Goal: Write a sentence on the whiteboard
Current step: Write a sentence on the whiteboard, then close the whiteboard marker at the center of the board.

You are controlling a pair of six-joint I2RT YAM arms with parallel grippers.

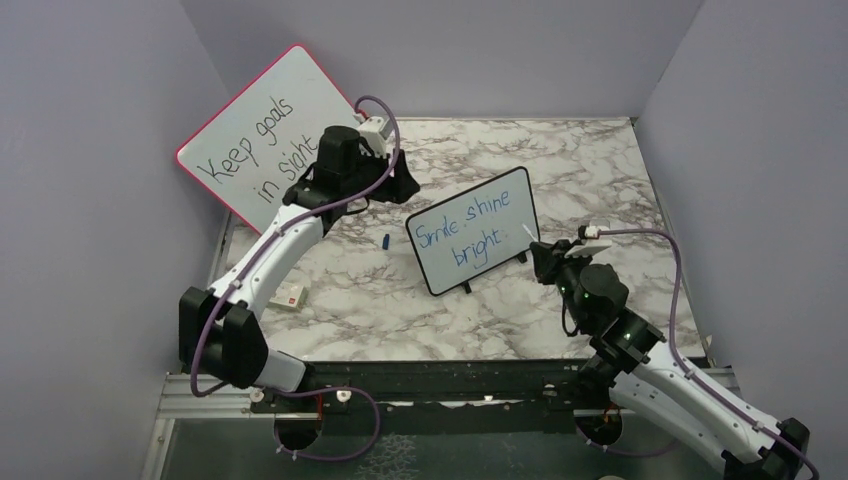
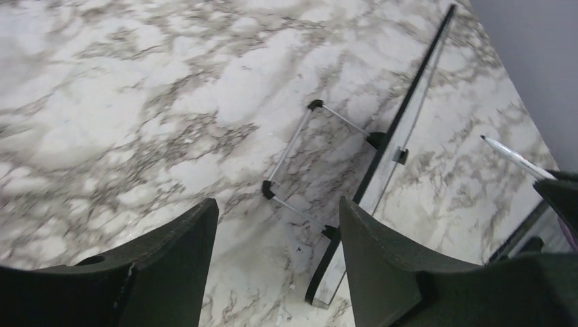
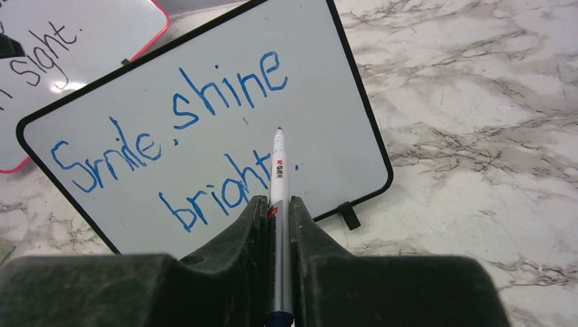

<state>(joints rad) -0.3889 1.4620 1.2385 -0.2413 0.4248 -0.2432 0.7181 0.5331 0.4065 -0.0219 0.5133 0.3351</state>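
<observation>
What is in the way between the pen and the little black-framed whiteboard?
Nothing visible. The right gripper holds the marker with its tip pointing at the whiteboard, and no object lies between them.

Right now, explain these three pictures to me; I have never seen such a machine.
Two robot arms are mounted on a metal frame at the front of a marble-patterned table. One picture looks down from above; the other two come from cameras on each wrist. The right tool is shut on a marker before the small whiteboard, whose blue sentence reads "Smile, shine bright." The left tool is open and empty, behind that board. A red-framed board leans at the back left; a small blue piece lies on the table.
</observation>
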